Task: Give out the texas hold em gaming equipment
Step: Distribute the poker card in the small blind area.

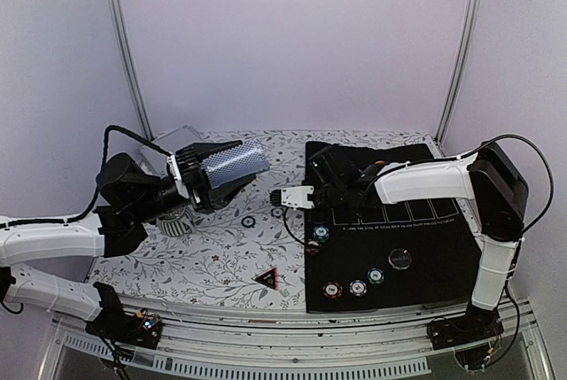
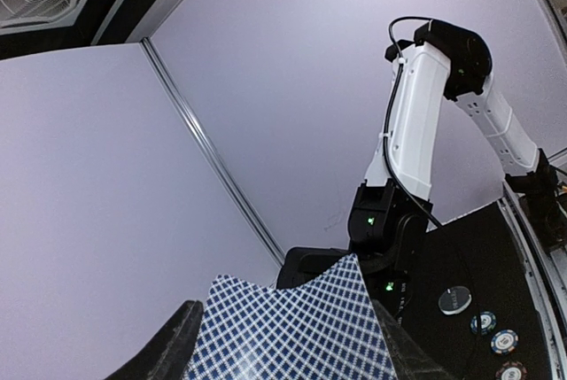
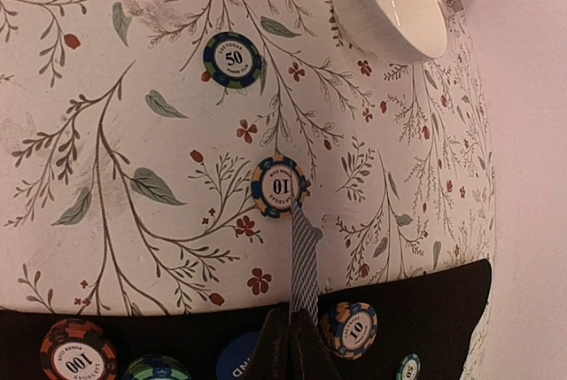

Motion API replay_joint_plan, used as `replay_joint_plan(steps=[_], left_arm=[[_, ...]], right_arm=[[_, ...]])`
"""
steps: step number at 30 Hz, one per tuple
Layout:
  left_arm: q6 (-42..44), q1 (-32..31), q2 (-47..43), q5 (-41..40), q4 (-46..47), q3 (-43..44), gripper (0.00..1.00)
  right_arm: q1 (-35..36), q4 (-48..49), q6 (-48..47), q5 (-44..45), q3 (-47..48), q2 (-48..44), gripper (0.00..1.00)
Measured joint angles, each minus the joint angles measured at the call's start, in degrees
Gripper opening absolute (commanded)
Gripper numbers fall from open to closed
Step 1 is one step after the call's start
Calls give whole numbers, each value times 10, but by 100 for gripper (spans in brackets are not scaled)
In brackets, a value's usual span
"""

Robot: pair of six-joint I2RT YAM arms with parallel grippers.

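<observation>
Overhead, four round striped poker chips (image 1: 357, 288) and one black disc (image 1: 400, 258) show plainly on the black felt mat (image 1: 425, 221). Two more chips lie on the floral tablecloth (image 1: 204, 265), with lilac walls behind. The left gripper (image 1: 221, 170) clamps a stack of blue-checked playing cards (image 2: 292, 331). Only the right wrist view shows the right gripper (image 3: 292, 327) pinching one edge-on card (image 3: 304, 256), near a blue round button (image 3: 237, 364) and a white bowl (image 3: 390, 8).

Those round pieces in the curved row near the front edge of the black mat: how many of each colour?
Red-brown chip: 1
White chip: 1
Teal chip: 1
Black disc: 1
Total: 4
</observation>
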Motion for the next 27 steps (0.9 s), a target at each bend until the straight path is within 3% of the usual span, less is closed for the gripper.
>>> replay_joint_plan(steps=[22,27], left_arm=[[0,1,-5,0,0,0,56],[0,1,-5,0,0,0,56]], right_arm=[[-6,15,-10,5,16,56,2],[-5,12,-10,5,16,57,7]])
